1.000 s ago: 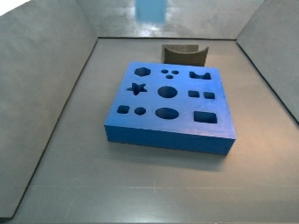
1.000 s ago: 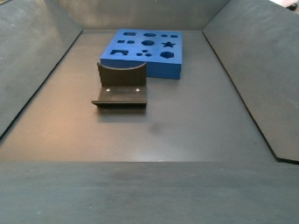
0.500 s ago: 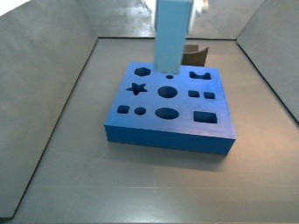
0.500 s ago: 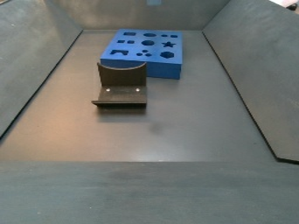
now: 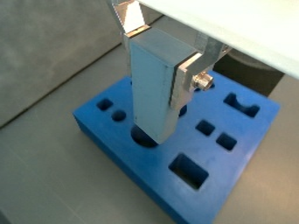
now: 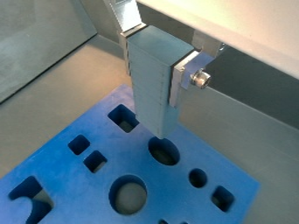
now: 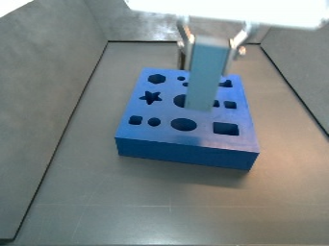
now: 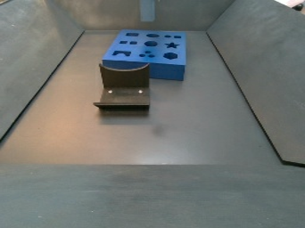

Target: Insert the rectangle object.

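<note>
While your two-finger gripper (image 5: 162, 61) clamps the tall light blue-grey rectangle object (image 5: 155, 92) upright above the wide blue board (image 5: 128, 153) with shaped holes, shift it to the rectangular slot (image 5: 190, 172), square it up, then lower gently.

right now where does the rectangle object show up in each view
Wrist view: the rectangle object stands upright, mid-frame, held in the pincer above the blue board.
Wrist view: the block is again mid-frame, its lower end over a round hole.
Side view: it hangs upright over the board's middle, below the pale arm.
Side view: only a sliver shows at the top edge, beyond the board.
Shared landmark: the blue board.
</note>
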Motion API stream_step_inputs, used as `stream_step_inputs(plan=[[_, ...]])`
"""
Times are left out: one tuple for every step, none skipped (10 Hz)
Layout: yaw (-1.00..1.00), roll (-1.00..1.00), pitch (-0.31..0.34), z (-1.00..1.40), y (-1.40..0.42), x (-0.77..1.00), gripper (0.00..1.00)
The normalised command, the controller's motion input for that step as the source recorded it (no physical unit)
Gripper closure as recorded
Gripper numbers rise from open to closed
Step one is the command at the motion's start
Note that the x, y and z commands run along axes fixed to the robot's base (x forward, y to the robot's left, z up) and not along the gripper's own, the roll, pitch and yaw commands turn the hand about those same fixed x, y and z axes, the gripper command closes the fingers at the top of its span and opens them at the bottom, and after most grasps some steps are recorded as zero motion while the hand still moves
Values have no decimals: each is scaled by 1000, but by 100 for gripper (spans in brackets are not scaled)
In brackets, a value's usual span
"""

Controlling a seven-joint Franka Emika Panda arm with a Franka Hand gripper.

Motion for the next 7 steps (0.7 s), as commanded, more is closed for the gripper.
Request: stream_step_inputs(plan=[[0,163,97,-394,-231,1000,100],[3,166,101,-309,-200,1000,100],[0,149,129,-11,-34,1000,100],[0,249,141,3,0,1000,100],[0,276,131,20,0,903,100],[0,194,136,-26,0,871,100],[0,16,73,-326,71,731,100]])
